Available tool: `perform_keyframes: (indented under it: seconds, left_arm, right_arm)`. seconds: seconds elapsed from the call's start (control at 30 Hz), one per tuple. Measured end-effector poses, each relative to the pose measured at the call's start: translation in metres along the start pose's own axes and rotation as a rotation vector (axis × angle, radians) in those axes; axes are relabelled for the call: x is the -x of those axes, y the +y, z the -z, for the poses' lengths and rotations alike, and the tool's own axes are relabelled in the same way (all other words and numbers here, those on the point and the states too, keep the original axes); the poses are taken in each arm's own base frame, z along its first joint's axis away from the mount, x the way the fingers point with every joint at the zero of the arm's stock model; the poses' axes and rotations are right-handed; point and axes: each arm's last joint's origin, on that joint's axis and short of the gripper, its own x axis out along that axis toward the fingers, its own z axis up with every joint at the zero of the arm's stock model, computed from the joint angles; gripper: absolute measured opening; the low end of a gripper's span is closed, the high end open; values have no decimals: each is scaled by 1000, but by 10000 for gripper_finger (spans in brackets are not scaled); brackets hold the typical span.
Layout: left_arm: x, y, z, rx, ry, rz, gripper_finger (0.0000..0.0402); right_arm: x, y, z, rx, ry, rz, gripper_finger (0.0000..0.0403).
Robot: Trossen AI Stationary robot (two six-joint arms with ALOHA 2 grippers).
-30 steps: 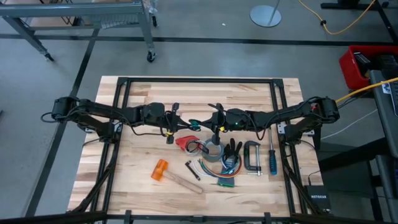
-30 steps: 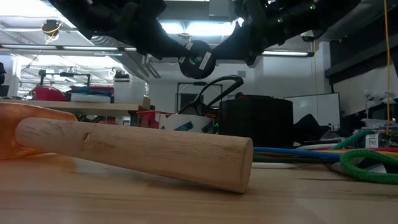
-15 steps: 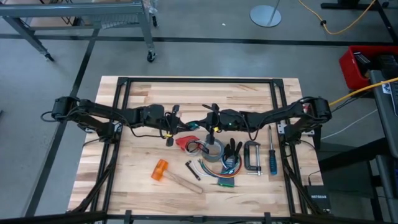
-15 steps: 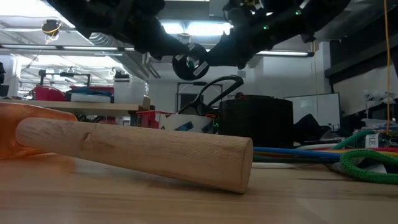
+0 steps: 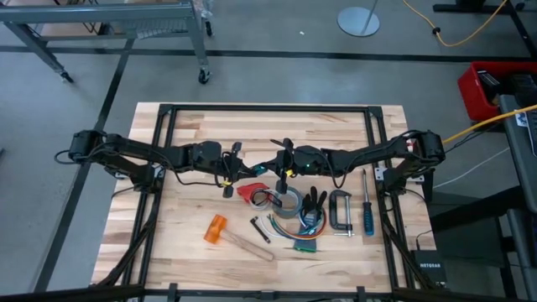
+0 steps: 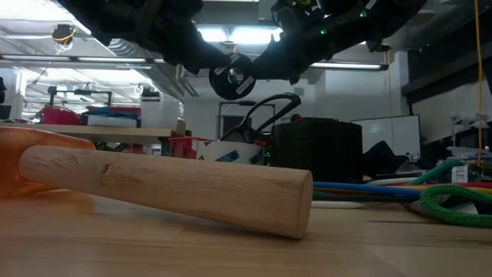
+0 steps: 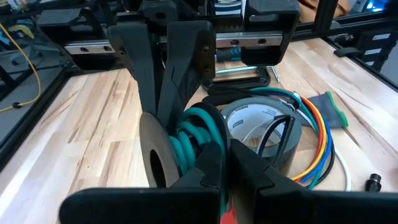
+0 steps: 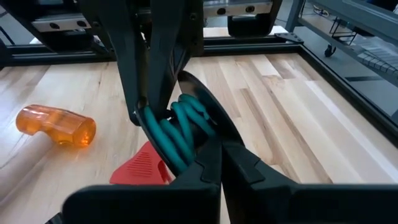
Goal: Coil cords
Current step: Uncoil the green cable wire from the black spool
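Nearest, along the table's front edge, the hammer lies untouched, its wooden handle [image 6: 165, 188] on its side and its orange head [image 5: 216, 229] flat on the boards. Just past it are the bundle of multi-coloured wires [image 5: 304, 239], the clamp [image 5: 340, 210] and the screwdriver [image 5: 367, 210]. Behind those sits the grey tape roll [image 7: 261, 121], with a red piece [image 8: 144, 165] beside it.

Above mid-table, a little beyond the roll, the two arms meet tip to tip. The cord [image 7: 189, 134] is held up between them, clear of the wood. What shows of it is a tight run of teal-green turns wound against a black disc [image 6: 231, 77]. The left gripper [image 7: 225, 171] has its fingers pressed together on the lower edge of that coil. The right gripper [image 8: 219, 165] is closed on the same coil from the opposite side. Each wrist view shows the other arm's fingers closed together at the edge of the coil.

Over the last second the right arm has reached in toward the left arm, which has barely moved. In the low view the disc has drifted toward the left arm's side and turned a little. I judge this to be a winding or hand-over stroke, with the coil already partly formed. How much loose cord remains I cannot tell.

Farther back, the table frame and the bare floor with a trolley leg are not involved.
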Motion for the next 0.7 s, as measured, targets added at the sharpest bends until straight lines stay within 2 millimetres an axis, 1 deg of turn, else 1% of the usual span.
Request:
perform_keyframes:
  seconds: [0.4, 0.43, 0.5, 0.57, 0.63, 0.7]
  left_arm:
    - [0, 0, 0, 0, 5, -1, 1]
    - [0, 0, 1, 0, 6, -4, 1]
    - [-2, 1, -3, -3, -13, -13, 1]
    - [-2, 1, 1, -2, 8, -15, 1]
    - [-2, 2, -1, -4, -4, -19, 1]
    - [-3, 2, 1, -2, 9, -19, 1]
  right_arm:
    - [0, 2, -5, -8, -47, -58, 5]
    - [0, 2, -6, -9, -63, -75, 5]
    - [1, 5, -19, -14, -155, -122, 5]
    - [4, 6, -26, -10, -207, -173, 5]
    - [3, 7, -29, -6, -222, -200, 5]
    - [2, 8, -30, 0, -199, -209, 5]
